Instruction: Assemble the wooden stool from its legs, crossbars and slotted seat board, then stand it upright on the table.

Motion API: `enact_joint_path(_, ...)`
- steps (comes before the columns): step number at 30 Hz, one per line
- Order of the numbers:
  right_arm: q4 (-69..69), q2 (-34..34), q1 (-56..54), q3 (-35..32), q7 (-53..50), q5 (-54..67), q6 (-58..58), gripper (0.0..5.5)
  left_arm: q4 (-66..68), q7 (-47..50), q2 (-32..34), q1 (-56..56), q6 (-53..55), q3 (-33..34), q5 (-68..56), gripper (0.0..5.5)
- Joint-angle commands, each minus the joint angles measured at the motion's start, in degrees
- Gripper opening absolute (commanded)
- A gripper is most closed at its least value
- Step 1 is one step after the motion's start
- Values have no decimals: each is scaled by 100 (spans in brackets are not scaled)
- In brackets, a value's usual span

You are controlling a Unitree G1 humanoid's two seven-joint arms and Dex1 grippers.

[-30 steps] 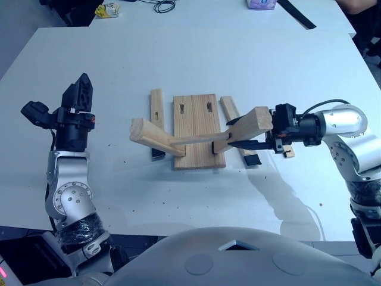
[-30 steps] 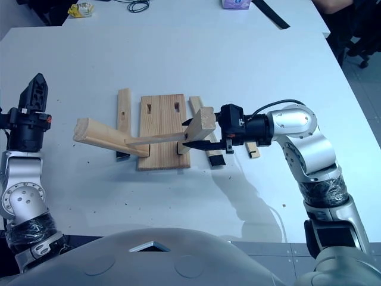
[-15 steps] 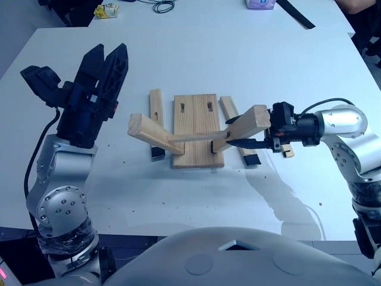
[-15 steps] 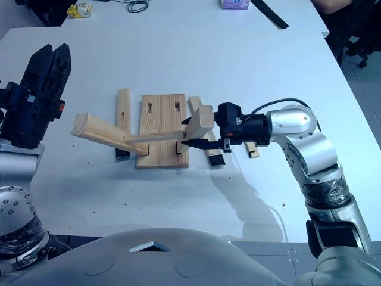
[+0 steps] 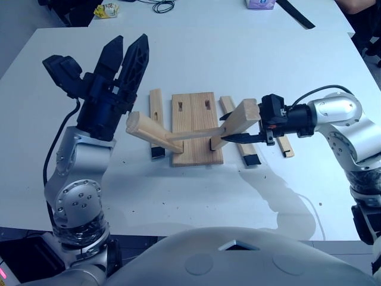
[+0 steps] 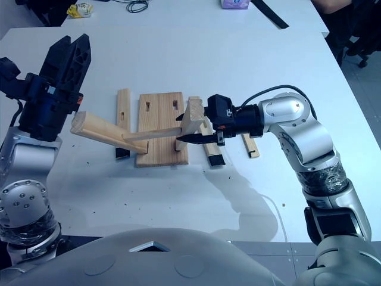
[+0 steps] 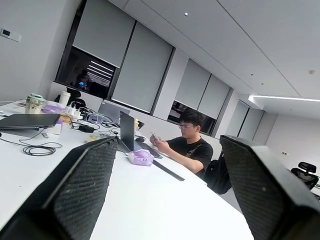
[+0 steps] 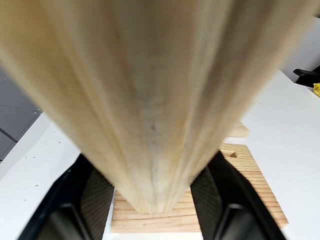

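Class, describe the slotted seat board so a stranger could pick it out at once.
On the white table, look at the middle, under the leg-and-crossbar frame held by the right gripper. The seat board lies flat there: the one wide rectangle, with two small slots near its far edge, flanked by narrow bars.

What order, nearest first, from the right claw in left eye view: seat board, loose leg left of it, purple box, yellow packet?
1. Seat board, left of the right claw gripping the leg frame.
2. Loose leg, left of the board.
3. Purple box, back right.
4. Yellow packet, back left.
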Motion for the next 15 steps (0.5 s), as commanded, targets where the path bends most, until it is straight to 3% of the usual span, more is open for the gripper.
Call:
enact_joint_path(1, 68, -121, -87, 265, 20, -376, 149, 205, -102, 136, -122, -12, -80, -163, 120, 374)
enact_joint_path(15, 134, 134, -551, -16, -79, 114, 847, 204, 7, 174, -333, 0, -318, -472, 426, 374)
